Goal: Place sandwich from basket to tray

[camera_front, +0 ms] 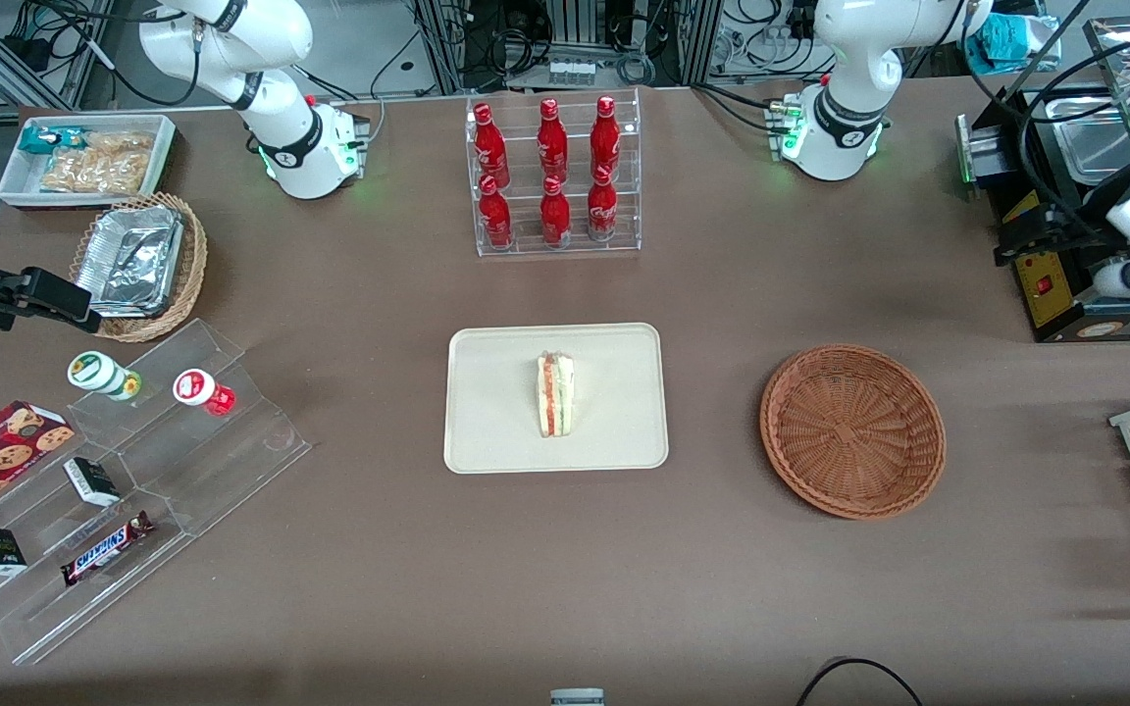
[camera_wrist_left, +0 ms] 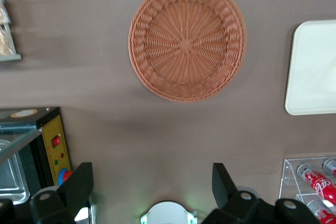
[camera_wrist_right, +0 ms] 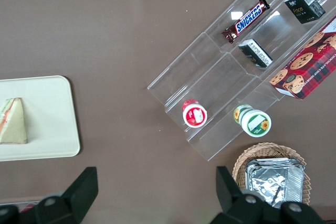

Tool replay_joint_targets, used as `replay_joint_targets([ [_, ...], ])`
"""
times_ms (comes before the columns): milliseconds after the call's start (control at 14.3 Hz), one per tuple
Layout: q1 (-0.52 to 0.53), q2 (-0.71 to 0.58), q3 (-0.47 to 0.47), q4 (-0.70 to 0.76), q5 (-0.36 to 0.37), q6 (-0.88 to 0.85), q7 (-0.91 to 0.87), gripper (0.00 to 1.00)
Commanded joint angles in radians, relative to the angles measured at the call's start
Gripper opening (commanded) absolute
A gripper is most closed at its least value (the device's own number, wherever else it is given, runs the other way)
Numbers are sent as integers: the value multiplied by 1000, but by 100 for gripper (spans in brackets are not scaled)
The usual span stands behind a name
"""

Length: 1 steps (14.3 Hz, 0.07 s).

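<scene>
Sandwich (camera_front: 555, 394) first: in the front view we saw it lying flat on the tray (camera_front: 487, 431), close to the middle, with its red and green stripe running along one long edge. It sat well away from the rim, so we judged it would not slip off. The basket (camera_front: 852, 429) stood on the brown counter (camera_front: 379, 588) beside the tray, toward the working arm's end, with a wide gap of bare counter between the two. We saw nothing inside it, only its woven floor. From how things lay, we judged the job was done. A clear rack of red bottles (camera_front: 553, 176) stood farther from the front camera than the tray. We could pick out the pincer in this view.

In the left wrist view we looked straight down on the basket (camera_wrist_left: 187, 40), and again only wicker showed. A corner of the tray (camera_wrist_left: 312, 66) showed beside it, but not the sandwich. The pincer (camera_wrist_left: 152, 187) hung high above the counter, away from the basket, with its two dark fingers (camera_wrist_left: 79, 184) spread wide apart and nothing between them. We thought it was held up there, off to one side, so it would not bump anything.

In the right wrist view we saw the sandwich (camera_wrist_right: 13, 121) on the tray (camera_wrist_right: 52, 129) once more, lying flat and touching nothing else. Clear steps with a chocolate bar (camera_wrist_right: 247, 19) and two small pots stood toward the parked arm's end.
</scene>
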Motion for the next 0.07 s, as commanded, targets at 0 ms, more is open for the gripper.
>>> replay_joint_targets([
  [0,12,3,5,41,1,-25,10,100],
])
